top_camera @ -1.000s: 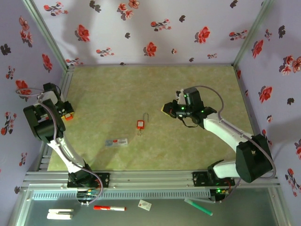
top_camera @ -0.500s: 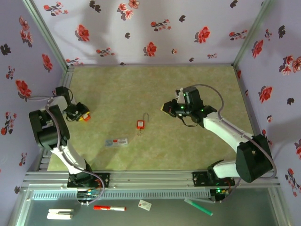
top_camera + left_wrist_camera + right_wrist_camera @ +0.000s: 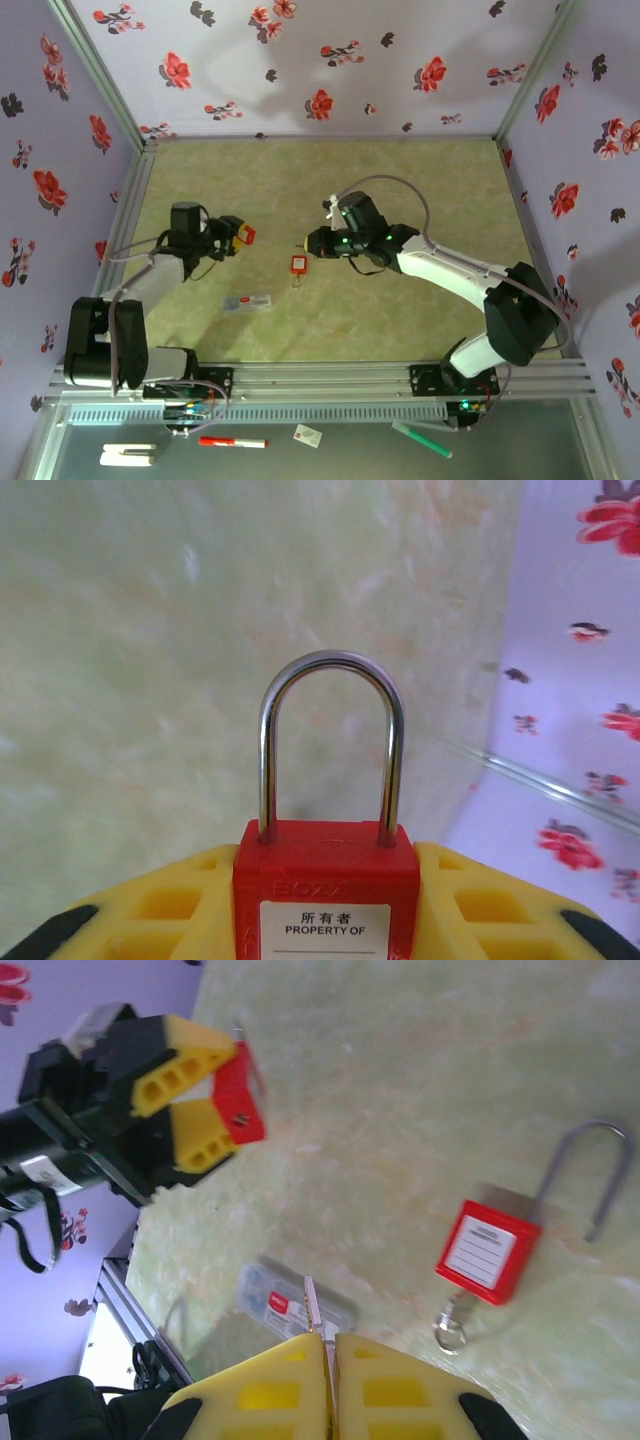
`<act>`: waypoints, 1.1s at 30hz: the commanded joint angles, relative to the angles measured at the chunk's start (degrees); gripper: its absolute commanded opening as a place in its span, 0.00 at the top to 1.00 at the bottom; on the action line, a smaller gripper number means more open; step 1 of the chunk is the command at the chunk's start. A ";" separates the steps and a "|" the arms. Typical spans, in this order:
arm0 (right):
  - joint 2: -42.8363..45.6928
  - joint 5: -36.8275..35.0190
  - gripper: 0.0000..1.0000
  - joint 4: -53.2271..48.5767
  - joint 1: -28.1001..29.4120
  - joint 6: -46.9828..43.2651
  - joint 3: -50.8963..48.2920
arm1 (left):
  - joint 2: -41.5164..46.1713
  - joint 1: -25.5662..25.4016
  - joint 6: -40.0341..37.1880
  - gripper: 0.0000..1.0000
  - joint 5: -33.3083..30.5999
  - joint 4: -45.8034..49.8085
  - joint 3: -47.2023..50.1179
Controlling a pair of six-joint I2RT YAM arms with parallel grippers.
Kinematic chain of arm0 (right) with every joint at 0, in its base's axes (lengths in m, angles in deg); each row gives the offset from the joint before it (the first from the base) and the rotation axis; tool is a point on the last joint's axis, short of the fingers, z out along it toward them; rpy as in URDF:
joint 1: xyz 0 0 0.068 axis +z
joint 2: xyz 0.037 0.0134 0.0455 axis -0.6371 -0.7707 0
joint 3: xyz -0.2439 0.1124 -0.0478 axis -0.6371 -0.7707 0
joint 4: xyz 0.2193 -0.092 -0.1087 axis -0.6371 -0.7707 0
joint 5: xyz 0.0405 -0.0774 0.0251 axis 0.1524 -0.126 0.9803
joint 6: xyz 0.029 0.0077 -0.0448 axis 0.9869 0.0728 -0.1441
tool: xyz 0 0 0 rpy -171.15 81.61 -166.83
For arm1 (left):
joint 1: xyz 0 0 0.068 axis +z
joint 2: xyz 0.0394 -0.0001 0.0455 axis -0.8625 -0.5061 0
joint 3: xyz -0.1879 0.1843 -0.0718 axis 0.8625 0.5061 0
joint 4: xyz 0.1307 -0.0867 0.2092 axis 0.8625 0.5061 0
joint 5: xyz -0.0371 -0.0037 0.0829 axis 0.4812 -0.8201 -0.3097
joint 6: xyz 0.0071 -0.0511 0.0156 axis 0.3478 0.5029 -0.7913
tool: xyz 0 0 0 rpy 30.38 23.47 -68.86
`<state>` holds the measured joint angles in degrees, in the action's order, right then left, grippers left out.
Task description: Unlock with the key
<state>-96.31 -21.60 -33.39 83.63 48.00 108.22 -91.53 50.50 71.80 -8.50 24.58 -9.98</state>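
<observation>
Near strip: a red marker (image 3: 232,441) and a green pen (image 3: 420,438) lie in front of the arm bases.
Clear packet (image 3: 248,301): flat on the table (image 3: 420,170), a bit near-left of the middle.
Loose padlock (image 3: 298,264): red, lying flat mid-table, just far-right of the packet. 1 leg of its shackle (image 3: 590,1175) sits free of the body, and a small ring (image 3: 450,1332) hangs off the near end.
Right gripper (image 3: 306,242): well above the table just beyond the loose padlock, pointing left, fingers pressed together.
Key (image 3: 312,1312): pinched between those 2 yellow fingers, with the thin blade poking out of the tips toward the other arm.
Left gripper (image 3: 237,235): off to the left, well apart from the right one, pointing right, clamped on a 2nd lock.
Held padlock (image 3: 325,875): red body squeezed between the yellow fingers. Its steel loop (image 3: 330,660) has both legs seated in the body, and a "PROPERTY OF" label faces the wrist camera.
Far side: flowery purple wall (image 3: 300,60).
</observation>
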 commanded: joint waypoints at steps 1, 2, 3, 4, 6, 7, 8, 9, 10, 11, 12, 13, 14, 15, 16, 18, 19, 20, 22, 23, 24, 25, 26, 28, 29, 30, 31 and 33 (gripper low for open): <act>-2.25 -2.95 1.00 6.85 0.46 -2.23 2.63 | 1.55 -4.07 16.60 0.95 -4.46 -13.94 1.07; -3.00 -2.85 1.00 7.27 0.57 -2.26 3.04 | 1.57 -5.57 17.79 0.96 -5.13 -14.59 0.82; -3.57 -2.82 1.00 7.78 0.68 -2.35 3.28 | 1.35 -6.73 18.64 0.96 -5.45 -15.09 0.48; -4.06 -2.86 1.00 8.38 0.84 -2.36 3.43 | 1.01 -7.70 19.34 0.96 -5.50 -16.16 0.14; -4.91 -3.47 1.00 8.73 1.07 -2.33 3.80 | 0.51 -9.12 21.18 0.97 -5.80 -18.01 0.11; -5.37 -3.78 1.00 8.78 1.21 -2.48 3.92 | 0.37 -9.68 21.81 0.97 -6.07 -18.87 0.25; -5.76 -3.98 1.00 9.02 1.34 -2.46 4.03 | 0.18 -10.08 22.05 0.97 -5.97 -19.31 0.04; -6.07 -4.03 1.00 9.24 1.33 -2.36 4.07 | 0.02 -10.37 22.11 0.97 -5.94 -19.25 -0.07; -6.13 -4.62 1.00 9.38 1.35 -2.31 4.06 | 0.11 -10.78 22.43 0.97 -5.97 -19.24 -0.10; -6.15 -5.19 1.00 9.48 1.34 -2.42 3.93 | -0.05 -11.09 22.55 0.97 -6.04 -19.37 -0.14; -5.94 -5.70 1.00 9.72 1.32 -2.58 3.82 | -0.02 -11.21 22.44 0.97 -5.95 -19.41 -0.19; -5.86 -6.03 1.00 9.89 1.33 -2.87 3.97 | -0.04 -11.29 22.50 0.97 -5.92 -19.25 -0.04; -5.85 -6.07 1.00 9.91 1.36 -3.05 4.23 | 0.06 -11.39 22.57 0.98 -5.92 -19.39 0.19; -5.94 -6.10 1.00 9.91 1.32 -3.02 4.62 | -0.03 -11.38 22.59 0.98 -5.93 -19.45 0.33; -6.21 -5.79 1.00 10.03 1.36 -2.98 5.14 | -0.06 -11.46 22.60 0.98 -5.92 -19.42 0.38; -7.11 -5.24 1.00 10.07 1.34 -2.98 6.17 | -0.09 -11.63 22.83 0.98 -5.92 -19.57 0.63; -7.29 -5.22 1.00 10.00 1.31 -3.02 6.58 | -0.25 -11.68 22.88 0.99 -5.93 -19.84 0.76; -7.55 -5.35 1.00 10.08 1.32 -3.05 6.88 | -0.33 -11.64 22.88 0.99 -5.91 -19.94 0.81; -8.03 -5.29 1.00 9.85 1.38 -3.22 7.62 | -0.31 -11.67 22.84 1.00 -5.92 -20.12 0.92; -8.25 -5.06 1.00 9.95 1.30 -3.08 7.85 | -0.32 -11.64 22.84 1.00 -5.89 -20.21 0.96; -8.61 -4.70 1.00 10.26 1.35 -2.85 8.23 | -0.41 -11.65 22.82 1.00 -5.76 -20.16 0.89; -8.95 -4.43 1.00 10.26 1.38 -2.71 8.47 | -0.46 -11.73 22.75 1.00 -5.67 -20.13 0.87; -9.19 -4.44 1.00 10.18 1.30 -2.79 8.65 | -0.56 -11.74 22.81 1.00 -5.53 -20.21 0.87; -9.58 -4.42 1.00 10.39 1.34 -2.66 8.83 | -0.63 -11.73 22.58 1.00 -5.42 -20.21 0.78; -9.75 -4.41 1.00 10.53 1.38 -2.58 8.90 | -0.63 -11.82 22.51 1.00 -5.31 -20.21 0.78; -9.91 -4.29 1.00 10.61 1.35 -2.50 8.98 | -0.68 -11.84 22.53 1.00 -5.35 -20.21 0.84; -10.10 -4.09 1.00 10.71 1.30 -2.36 9.13 | -0.72 -11.90 22.53 1.00 -5.26 -20.29 0.93; -10.36 -4.19 1.00 11.13 1.35 -2.22 9.03 | -0.81 -12.11 22.51 1.00 -5.13 -20.38 0.95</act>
<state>-105.86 -25.91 -24.41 84.64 46.33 115.67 -91.93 39.11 94.05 -13.77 6.90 -9.02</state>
